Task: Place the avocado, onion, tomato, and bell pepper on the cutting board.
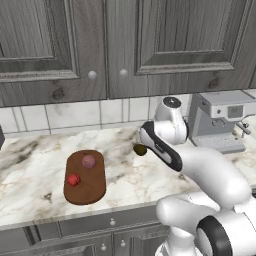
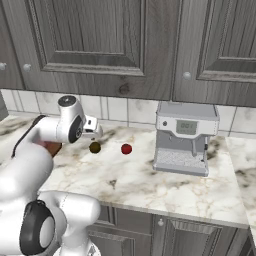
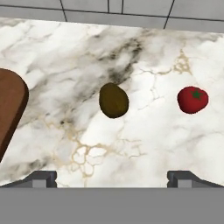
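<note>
Your gripper (image 3: 112,177) is spread wide and holds nothing, above the avocado (image 3: 113,100). The cutting board (image 1: 95,187) carries the onion (image 1: 89,161) and bell pepper (image 1: 73,180); the avocado and tomato (image 3: 193,99) lie beside the board, on the counter (image 3: 144,144).

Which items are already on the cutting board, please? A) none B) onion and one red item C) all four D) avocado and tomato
B: the onion and a red item lie on the board, while the avocado and the other red one sit on the counter.
</note>
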Available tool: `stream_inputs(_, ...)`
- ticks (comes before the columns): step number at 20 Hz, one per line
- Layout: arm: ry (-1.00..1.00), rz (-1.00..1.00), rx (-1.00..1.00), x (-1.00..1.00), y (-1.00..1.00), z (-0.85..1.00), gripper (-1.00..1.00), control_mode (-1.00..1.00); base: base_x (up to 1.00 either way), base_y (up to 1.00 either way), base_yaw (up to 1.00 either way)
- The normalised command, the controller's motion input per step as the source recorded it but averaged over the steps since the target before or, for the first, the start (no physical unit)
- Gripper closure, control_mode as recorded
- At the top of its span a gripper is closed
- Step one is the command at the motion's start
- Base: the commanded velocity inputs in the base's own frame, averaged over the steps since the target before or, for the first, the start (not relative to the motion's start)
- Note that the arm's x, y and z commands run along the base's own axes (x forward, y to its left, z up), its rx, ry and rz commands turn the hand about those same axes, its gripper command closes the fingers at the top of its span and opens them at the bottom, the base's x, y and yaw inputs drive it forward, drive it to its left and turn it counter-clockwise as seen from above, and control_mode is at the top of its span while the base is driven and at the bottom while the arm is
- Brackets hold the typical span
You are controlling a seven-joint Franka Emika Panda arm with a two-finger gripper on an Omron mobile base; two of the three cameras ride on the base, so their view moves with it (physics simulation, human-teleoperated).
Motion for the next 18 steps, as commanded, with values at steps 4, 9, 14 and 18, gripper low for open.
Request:
stream_inputs(4, 0.01, 0.0, -0.02, 0.29, 0.09, -0.2, -1.0, -1.0, 0.0, 0.0, 0.0)
stream_inputs(9, 0.01, 0.0, -0.01, 0.27, 0.06, -0.22, -1.0, -1.0, 0.0, 0.0, 0.0)
stream_inputs(14, 0.0, 0.0, 0.0, 0.22, 0.01, -0.2, -1.0, -1.0, 0.0, 0.0, 0.0)
stream_inputs(18, 0.01, 0.0, 0.0, 0.24, 0.0, -0.22, -1.0, -1.0, 0.0, 0.0, 0.0)
